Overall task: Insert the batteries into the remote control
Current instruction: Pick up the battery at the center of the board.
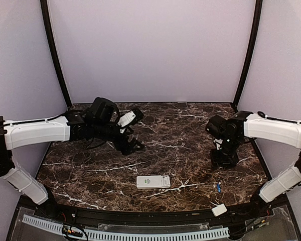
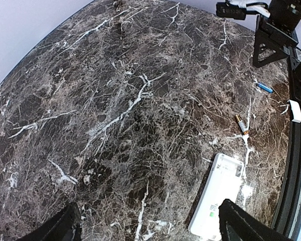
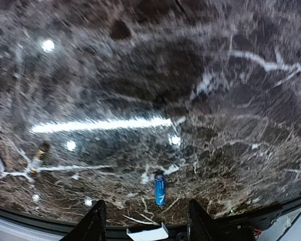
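Observation:
The white remote control (image 1: 153, 182) lies flat near the table's front middle. In the left wrist view the remote control (image 2: 218, 193) shows a small green mark and lies just inside my right-hand finger. My left gripper (image 2: 150, 228) is open over bare marble, left of and behind the remote (image 1: 133, 145). One blue battery (image 3: 160, 188) lies on the marble between and just ahead of the fingers of my right gripper (image 3: 146, 223), which is open and empty. From above, that battery (image 1: 218, 187) lies in front of the right gripper (image 1: 224, 158). A darker, brownish cell (image 2: 242, 124) lies between remote and blue battery (image 2: 264, 87).
A small plain white cover piece (image 1: 219, 210) lies at the table's front edge on the right, also seen as the cover (image 3: 148, 233) below my right fingers. The black front rail (image 1: 140, 217) borders the marble table (image 1: 175, 125). Purple walls enclose the back and sides.

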Motion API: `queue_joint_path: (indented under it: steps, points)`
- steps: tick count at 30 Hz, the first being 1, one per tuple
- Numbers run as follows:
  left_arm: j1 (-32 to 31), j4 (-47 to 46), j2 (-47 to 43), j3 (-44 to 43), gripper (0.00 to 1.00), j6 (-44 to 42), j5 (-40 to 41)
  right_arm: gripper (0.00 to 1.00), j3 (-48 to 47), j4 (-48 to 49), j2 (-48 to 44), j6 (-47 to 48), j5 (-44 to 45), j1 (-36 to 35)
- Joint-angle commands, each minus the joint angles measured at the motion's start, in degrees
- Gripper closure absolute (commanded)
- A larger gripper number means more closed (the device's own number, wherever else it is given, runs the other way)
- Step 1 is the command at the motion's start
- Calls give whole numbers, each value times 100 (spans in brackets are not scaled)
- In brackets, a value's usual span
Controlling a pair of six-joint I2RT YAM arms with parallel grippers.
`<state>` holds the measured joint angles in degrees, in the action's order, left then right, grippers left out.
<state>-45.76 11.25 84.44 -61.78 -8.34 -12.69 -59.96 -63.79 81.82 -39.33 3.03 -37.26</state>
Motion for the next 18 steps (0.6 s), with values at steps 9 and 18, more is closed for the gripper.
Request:
queue_joint_path:
  steps: [9,18]
  points:
    - [30,335,-129,46,5,-159,-165,53,1048,284,-168,-634,-702,-82]
    - [23,385,-97,33,6,-183,-157,58,457,679,182,-1224,-791,-796]
